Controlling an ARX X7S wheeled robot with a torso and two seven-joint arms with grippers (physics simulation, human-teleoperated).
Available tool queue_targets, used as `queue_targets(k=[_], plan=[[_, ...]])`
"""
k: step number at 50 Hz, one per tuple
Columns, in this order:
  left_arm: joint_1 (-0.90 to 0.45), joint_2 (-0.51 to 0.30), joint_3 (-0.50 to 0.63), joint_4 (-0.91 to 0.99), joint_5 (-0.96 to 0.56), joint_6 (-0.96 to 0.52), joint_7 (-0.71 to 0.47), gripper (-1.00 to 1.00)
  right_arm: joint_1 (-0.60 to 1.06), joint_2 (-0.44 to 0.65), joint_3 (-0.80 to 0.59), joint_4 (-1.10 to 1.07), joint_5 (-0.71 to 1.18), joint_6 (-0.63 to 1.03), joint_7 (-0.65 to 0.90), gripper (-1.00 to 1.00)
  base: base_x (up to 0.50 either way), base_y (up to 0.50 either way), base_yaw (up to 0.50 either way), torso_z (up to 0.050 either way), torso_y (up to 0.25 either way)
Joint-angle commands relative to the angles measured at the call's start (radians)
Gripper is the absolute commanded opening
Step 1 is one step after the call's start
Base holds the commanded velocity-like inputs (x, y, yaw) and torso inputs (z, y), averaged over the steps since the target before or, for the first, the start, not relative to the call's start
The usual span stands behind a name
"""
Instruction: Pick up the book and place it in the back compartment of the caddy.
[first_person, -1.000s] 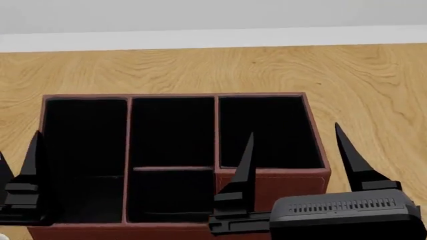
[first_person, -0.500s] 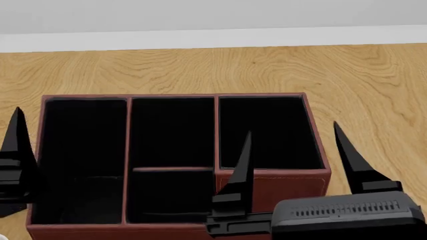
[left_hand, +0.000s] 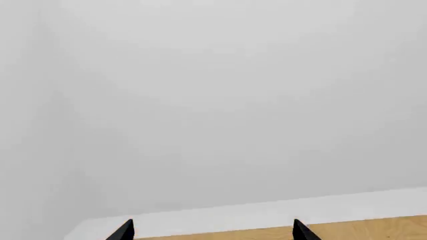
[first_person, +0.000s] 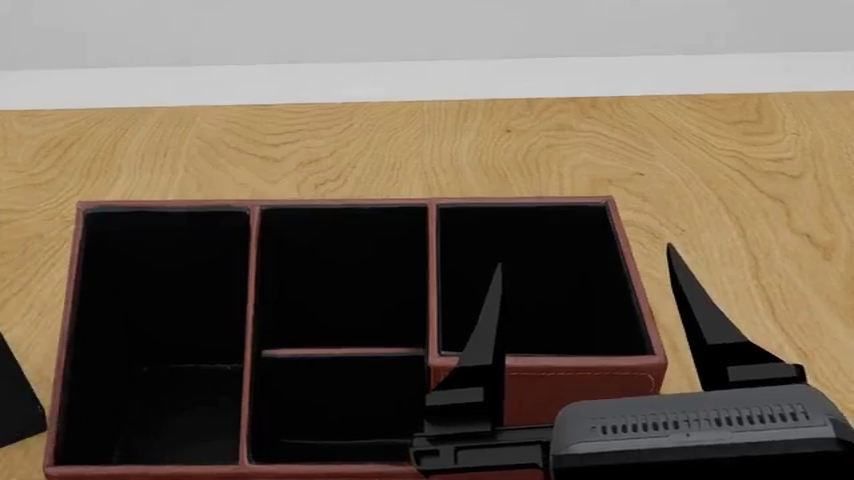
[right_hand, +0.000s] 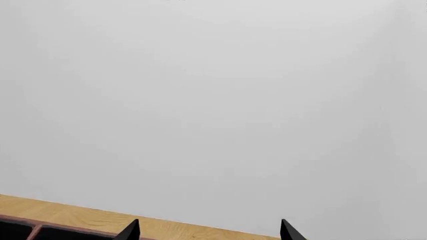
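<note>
the book shows only in part at the left edge of the head view, so its stiffness and best grip edge cannot be judged; the right gripper (first_person: 587, 310) stands spread and empty at the caddy (first_person: 547, 368) front wall, the left gripper (left_hand: 212, 231) likewise apart.

The dark red caddy (first_person: 638, 300) sits on the wooden desk (first_person: 400, 140), its four black-lined cells all showing dark. The front compartment (first_person: 340, 405) is the small cell at the near edge, beside the long cell on the left. The right gripper (first_person: 587, 310) stands over the caddy's near right corner, its fingers (first_person: 483, 330) pointing up and spread apart. A black sliver of the book shows at the left edge.
</note>
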Motion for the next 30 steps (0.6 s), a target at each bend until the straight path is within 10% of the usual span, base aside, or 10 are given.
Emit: queue_targets(k=[1, 14, 30], plan=[[-0.348, -0.116, 0.183, -0.327, 0.031, -0.107, 0.078, 1.0, -0.006, -0.001, 0.013, 0.001, 0.016, -0.015, 0.0, 1.0, 0.0, 0.0, 0.0, 0.0, 0.0], [-0.474, -0.211, 0.382, -0.425, -0.024, -0.169, 0.266, 1.0, -0.012, -0.003, 0.012, 0.013, 0.029, -0.036, -0.001, 1.0, 0.0, 0.0, 0.0, 0.0, 0.0], [-0.569, -0.268, 0.717, -0.647, 0.138, 0.121, 0.483, 1.0, 0.043, 0.015, 0.012, 0.075, 0.055, -0.049, -0.035, 1.0, 0.0, 0.0, 0.0, 0.0, 0.0]])
